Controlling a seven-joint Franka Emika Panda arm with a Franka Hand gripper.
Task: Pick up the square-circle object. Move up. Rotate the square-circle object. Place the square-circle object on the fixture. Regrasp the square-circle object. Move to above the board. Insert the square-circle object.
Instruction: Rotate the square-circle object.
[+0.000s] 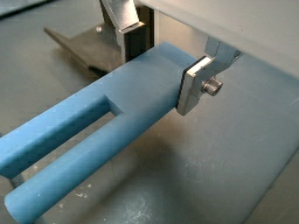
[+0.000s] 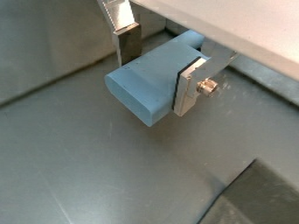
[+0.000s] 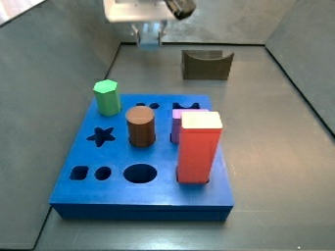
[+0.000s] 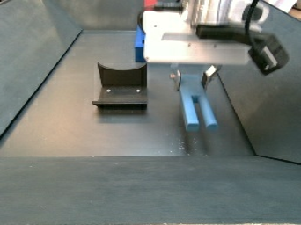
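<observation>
The square-circle object (image 1: 93, 122) is a long grey-blue peg with a slot along its length, lying level. My gripper (image 1: 163, 68) is shut on its blunt end, one finger plate on each side, as both wrist views show (image 2: 158, 70). In a side view the peg (image 4: 196, 110) runs out from under the gripper (image 4: 194, 79), low over the floor; it does not touch. The fixture (image 4: 120, 85), a dark block with a U notch (image 3: 206, 64), stands apart from the peg and also shows in the side view from across the board. The blue board (image 3: 98, 186) lies away from the gripper (image 3: 149, 37).
On the board stand a red block (image 3: 198, 147), a brown cylinder (image 3: 140, 127), a green hexagonal peg (image 3: 106, 97) and a purple piece (image 3: 177, 123). Grey walls enclose the floor (image 4: 70, 123). The fixture also shows in a wrist view (image 1: 87, 44).
</observation>
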